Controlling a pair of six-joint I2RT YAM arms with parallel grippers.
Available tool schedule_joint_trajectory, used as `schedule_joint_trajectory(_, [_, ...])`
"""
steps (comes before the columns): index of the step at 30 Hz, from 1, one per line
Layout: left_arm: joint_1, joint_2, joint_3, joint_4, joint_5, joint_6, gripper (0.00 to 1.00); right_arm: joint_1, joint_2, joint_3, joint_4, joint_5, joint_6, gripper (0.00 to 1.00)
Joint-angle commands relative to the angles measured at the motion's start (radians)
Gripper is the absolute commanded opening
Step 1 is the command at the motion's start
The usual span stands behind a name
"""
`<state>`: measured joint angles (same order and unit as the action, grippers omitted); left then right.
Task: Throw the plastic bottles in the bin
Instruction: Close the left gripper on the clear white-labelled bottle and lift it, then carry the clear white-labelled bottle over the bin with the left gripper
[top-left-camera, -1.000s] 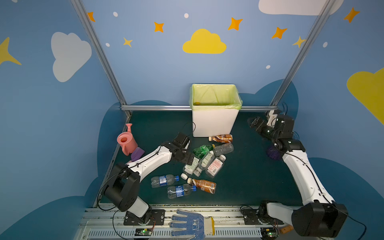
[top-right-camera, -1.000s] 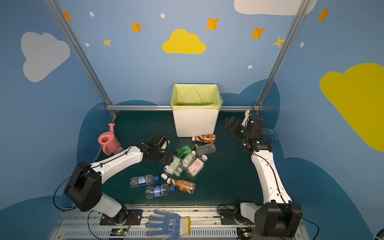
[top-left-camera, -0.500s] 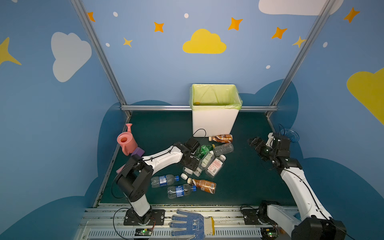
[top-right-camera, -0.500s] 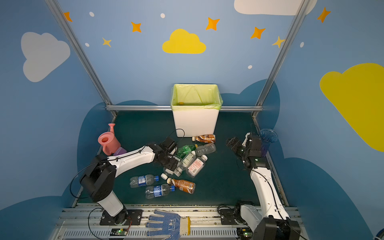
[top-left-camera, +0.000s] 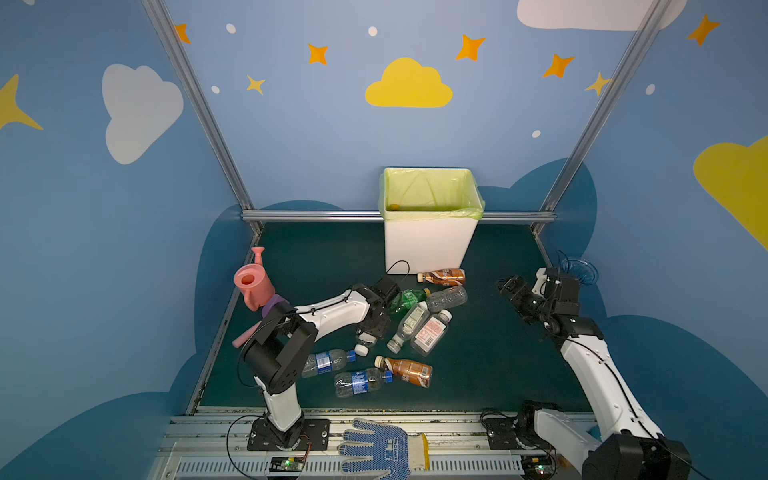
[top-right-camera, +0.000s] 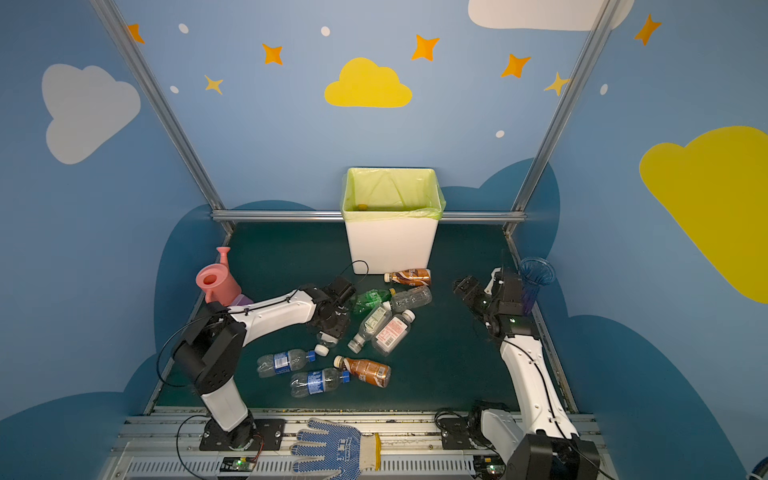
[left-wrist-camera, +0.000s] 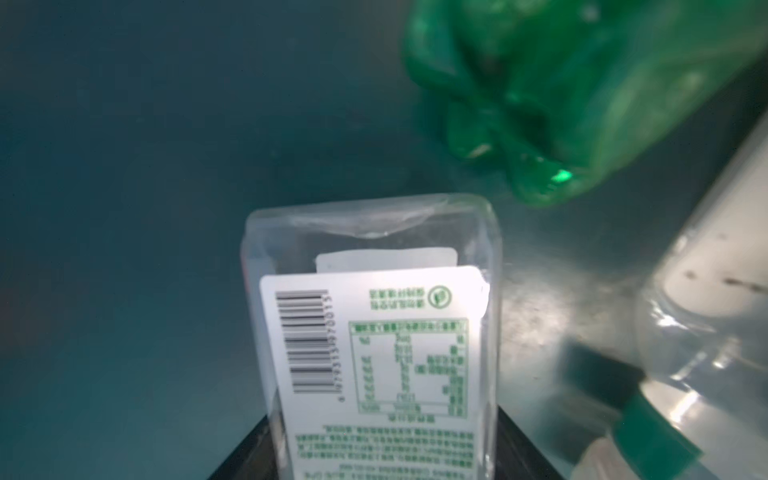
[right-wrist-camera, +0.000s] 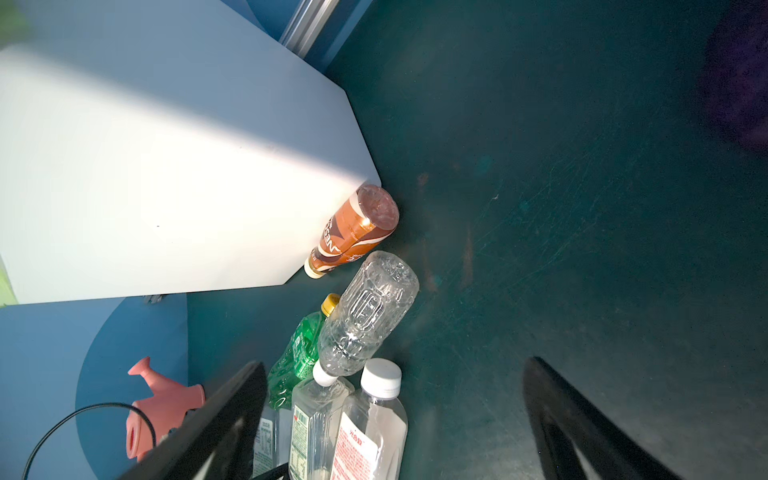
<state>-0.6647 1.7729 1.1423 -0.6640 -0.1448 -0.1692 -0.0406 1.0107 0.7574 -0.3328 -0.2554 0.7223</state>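
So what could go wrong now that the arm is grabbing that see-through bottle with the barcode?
1. The left pincer holds the clear labelled bottle toward its cap end, so the long smooth body might tip or slip on the lift.
2. The green bottle and a second clear bottle lie very close, so they could get bumped and roll.
3. The bin is tall and stands at the back, so a drop short of its rim could miss.

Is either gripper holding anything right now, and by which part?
Left gripper flanks the clear labelled bottle near its cap end; a firm grip cannot be told. Right gripper is open, empty.
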Motion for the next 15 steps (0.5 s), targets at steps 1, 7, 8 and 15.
schedule_joint_trajectory(1, [0.036, -0.01, -0.016, -0.026, -0.027, -0.017, 0.7, -0.004, -0.009, -0.011, -0.005, -0.01, -0.005, 0.95])
schedule_joint_trajectory(7, [0.07, -0.066, -0.024, 0.019, 0.036, -0.058, 0.58, -0.006, -0.009, -0.012, -0.002, -0.013, 0.0, 0.95])
schedule_joint_trajectory(8, [0.076, -0.094, -0.025, 0.035, 0.046, -0.069, 0.57, -0.006, -0.009, -0.011, -0.002, -0.013, 0.0, 0.95])
schedule_joint_trajectory(15, [0.229, -0.369, 0.077, 0.156, 0.101, -0.126, 0.52, -0.01, -0.012, -0.009, -0.004, -0.013, -0.006, 0.95])
